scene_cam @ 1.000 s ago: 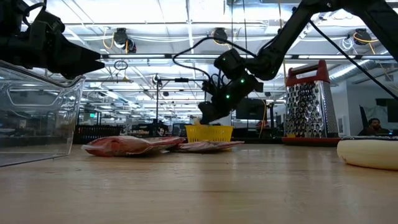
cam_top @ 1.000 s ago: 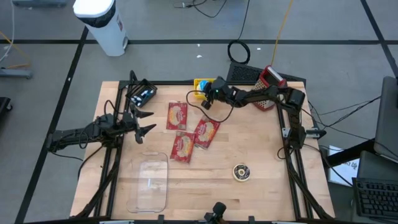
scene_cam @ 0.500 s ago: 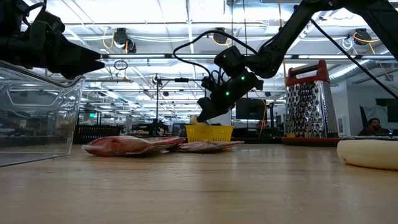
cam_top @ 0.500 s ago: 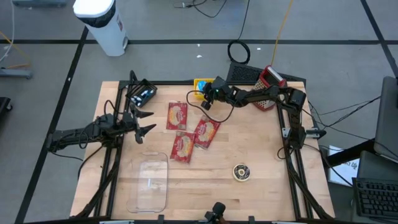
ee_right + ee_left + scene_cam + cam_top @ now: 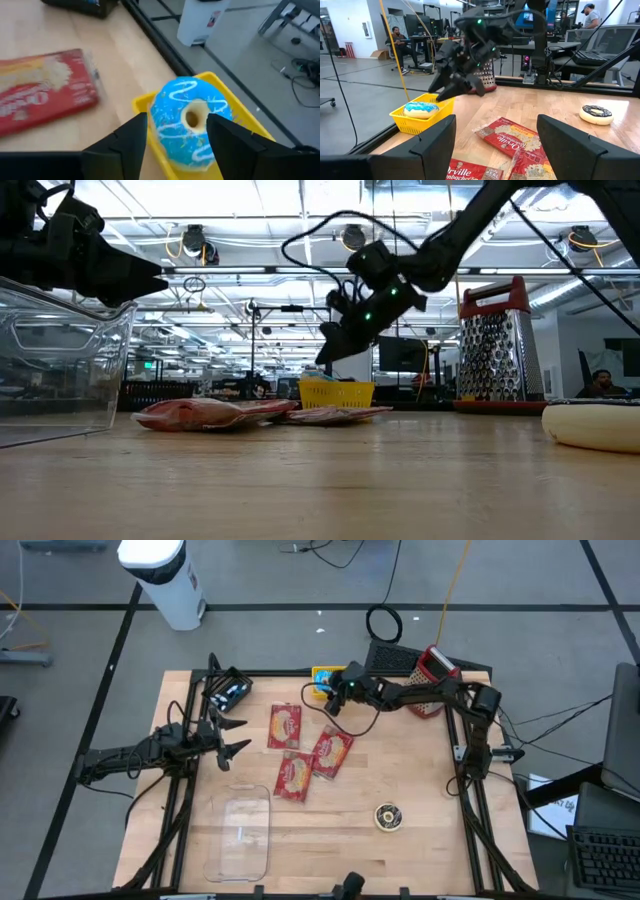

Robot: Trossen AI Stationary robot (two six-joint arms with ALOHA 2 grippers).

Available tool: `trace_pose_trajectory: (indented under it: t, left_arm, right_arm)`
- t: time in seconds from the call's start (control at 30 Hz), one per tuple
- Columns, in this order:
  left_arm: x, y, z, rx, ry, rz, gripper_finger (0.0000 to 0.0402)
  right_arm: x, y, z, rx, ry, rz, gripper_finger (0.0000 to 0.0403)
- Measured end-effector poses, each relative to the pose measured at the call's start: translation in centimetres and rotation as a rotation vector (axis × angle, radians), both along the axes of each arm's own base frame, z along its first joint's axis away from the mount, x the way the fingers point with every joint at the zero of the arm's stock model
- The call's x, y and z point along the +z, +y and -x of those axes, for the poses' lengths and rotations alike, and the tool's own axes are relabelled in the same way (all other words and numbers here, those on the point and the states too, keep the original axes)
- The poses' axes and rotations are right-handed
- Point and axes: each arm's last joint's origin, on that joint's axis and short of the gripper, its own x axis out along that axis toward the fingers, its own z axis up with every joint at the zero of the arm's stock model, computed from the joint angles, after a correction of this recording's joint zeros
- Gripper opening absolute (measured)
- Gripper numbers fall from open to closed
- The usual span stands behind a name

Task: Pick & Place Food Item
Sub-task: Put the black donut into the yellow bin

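A blue-iced donut (image 5: 192, 125) lies in a small yellow basket (image 5: 235, 97) at the table's far edge; the left wrist view shows the donut (image 5: 421, 108) resting on the basket (image 5: 415, 124). My right gripper (image 5: 332, 700) hangs open just above it. In the right wrist view its fingers (image 5: 120, 145) stand on either side of the donut, apart from it. My left gripper (image 5: 235, 736) waits open and level at the table's left side, with nothing between its fingers (image 5: 435, 145).
Three red popcorn bags (image 5: 285, 726), (image 5: 331, 753), (image 5: 292, 778) lie flat mid-table. A clear plastic container (image 5: 240, 835) stands near the front left, and a chocolate donut (image 5: 388, 817) near the front right. A metal grater (image 5: 432, 675) stands at the back right, and a black basket (image 5: 228, 692) at the back left.
My right gripper has risen a little above the yellow basket and tipped slightly. The basket has stayed where it was.
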Motion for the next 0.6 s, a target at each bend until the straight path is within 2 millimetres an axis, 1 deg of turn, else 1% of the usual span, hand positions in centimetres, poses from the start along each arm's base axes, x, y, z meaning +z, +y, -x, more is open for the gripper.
trace_pose_trajectory:
  t: [0.13, 0.23, 0.37, 0.53, 0.6]
  left_arm:
    - [0.0, 0.0, 0.0, 0.0, 0.0, 0.0, 0.028]
    - [0.0, 0.0, 0.0, 0.0, 0.0, 0.0, 0.028]
    - [0.0, 0.0, 0.0, 0.0, 0.0, 0.0, 0.028]
    - [0.0, 0.0, 0.0, 0.0, 0.0, 0.0, 0.028]
    - [0.0, 0.0, 0.0, 0.0, 0.0, 0.0, 0.028]
  right_arm:
    - [3.0, 1.9, 0.6, 0.034, -0.009, -0.006, 0.0198]
    - [5.1, 4.2, 1.2, 0.128, 0.01, -0.038, 0.0195]
    - [8.1, 8.4, 2.5, 0.307, -0.01, -0.166, 0.0194]
    - [11.5, 13.9, 4.2, 0.516, -0.092, -0.459, 0.0192]
    - [12.4, 16.2, 4.9, 0.63, -0.094, -0.527, 0.0191]
